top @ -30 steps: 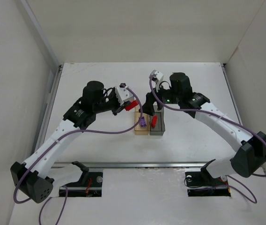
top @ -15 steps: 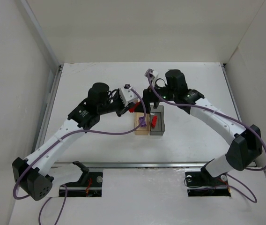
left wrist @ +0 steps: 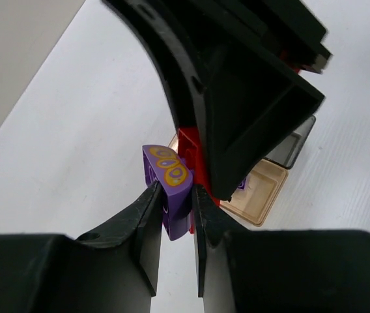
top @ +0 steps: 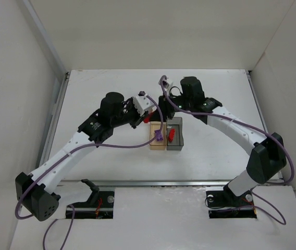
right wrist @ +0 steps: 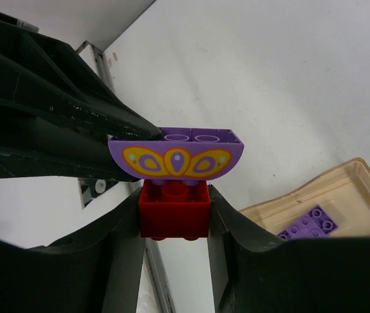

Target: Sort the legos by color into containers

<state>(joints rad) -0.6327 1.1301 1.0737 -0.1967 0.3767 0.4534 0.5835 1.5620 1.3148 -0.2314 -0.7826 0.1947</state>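
Left gripper (left wrist: 175, 195) grips the purple lego (left wrist: 169, 173), right gripper (right wrist: 174, 205) the attached red lego (right wrist: 175, 212); two sit sorted below, we split these next

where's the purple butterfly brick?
Top view: purple brick in the left gripper, joined to a red brick in the right gripper, beyond the tan tray's far-left corner.

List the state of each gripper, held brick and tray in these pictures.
Left gripper, shut on patterned purple brick.
Right gripper, shut on red brick.
Patterned purple brick, joined to the red brick.
Tan tray, holds a purple lego.
Grey tray, holds a red lego.
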